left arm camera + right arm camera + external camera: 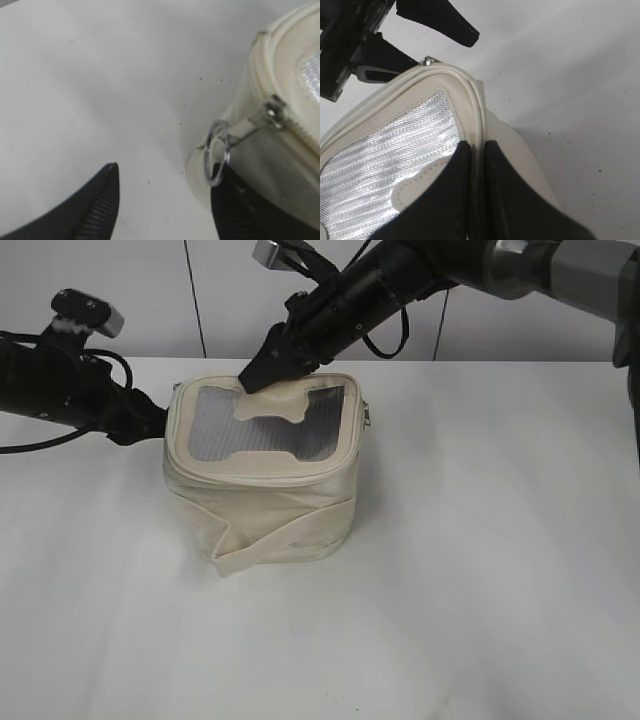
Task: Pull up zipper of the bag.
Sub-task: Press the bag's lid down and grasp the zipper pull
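The cream bag (260, 505) stands mid-table, its mesh lid facing up. The zipper track (255, 478) runs around the lid rim. My left gripper (150, 428) is at the bag's left side. In the left wrist view it (165, 170) is open. A silver slider (274, 112) sits on the zipper and its ring pull (217, 152) hangs just over the right finger's tip, not gripped. My right gripper (262, 372) is on the lid's back rim. In the right wrist view it (477, 150) is shut on that rim of the bag (395, 145). The same slider (426, 61) shows at the far corner.
The bag's flat strap (290, 535) hangs across its front side. The white table (480, 570) spreads around the bag, with a pale panelled wall (220, 290) behind. The left gripper's fingers (435, 20) also show in the right wrist view beyond the bag.
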Tool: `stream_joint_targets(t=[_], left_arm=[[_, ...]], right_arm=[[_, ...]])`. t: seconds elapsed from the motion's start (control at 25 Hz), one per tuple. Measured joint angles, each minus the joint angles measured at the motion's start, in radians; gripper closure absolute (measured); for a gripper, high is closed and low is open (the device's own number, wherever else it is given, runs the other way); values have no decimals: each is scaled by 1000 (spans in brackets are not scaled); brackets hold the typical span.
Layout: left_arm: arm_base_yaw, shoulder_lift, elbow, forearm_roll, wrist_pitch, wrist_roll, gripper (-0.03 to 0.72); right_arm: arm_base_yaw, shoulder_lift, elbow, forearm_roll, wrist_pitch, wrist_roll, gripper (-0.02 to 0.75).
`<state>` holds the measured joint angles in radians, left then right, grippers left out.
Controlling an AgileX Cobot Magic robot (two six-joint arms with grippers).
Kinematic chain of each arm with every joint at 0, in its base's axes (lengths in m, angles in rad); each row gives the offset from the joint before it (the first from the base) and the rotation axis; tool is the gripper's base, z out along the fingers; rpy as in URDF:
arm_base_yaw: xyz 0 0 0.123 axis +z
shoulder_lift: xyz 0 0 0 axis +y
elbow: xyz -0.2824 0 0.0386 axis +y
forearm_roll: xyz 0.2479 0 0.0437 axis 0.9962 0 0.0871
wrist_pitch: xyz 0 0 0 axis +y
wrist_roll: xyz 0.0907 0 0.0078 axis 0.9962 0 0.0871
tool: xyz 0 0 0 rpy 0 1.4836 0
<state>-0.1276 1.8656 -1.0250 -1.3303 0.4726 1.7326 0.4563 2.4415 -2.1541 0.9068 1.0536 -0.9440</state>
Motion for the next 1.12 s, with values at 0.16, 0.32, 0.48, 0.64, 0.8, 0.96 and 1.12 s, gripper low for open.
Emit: stream_joint_targets(t=[0.16,0.32,0.48,0.64,0.8,0.96,1.12], left_arm=[[-3,0,0,-52,-5,77,234],[-7,0,0,-76,-7,142,266],[-16,0,0,-102,4,188,371],[-37,1,0,-129,5,249,543],[-50,1,0,-131,-15,260,670],[-53,-30,0,-19,-64,152,678],[-53,-103,38,124,-70,-18,679]], right_arm=[[0,0,0,0,0,2,682],[0,0,0,0,0,6,682],[0,0,0,0,0,8,682],[0,0,0,0,0,11,682],[0,0,0,-1,0,16,682],[0,0,0,-1,0,33,682],[0,0,0,-3,-4,69,683]])
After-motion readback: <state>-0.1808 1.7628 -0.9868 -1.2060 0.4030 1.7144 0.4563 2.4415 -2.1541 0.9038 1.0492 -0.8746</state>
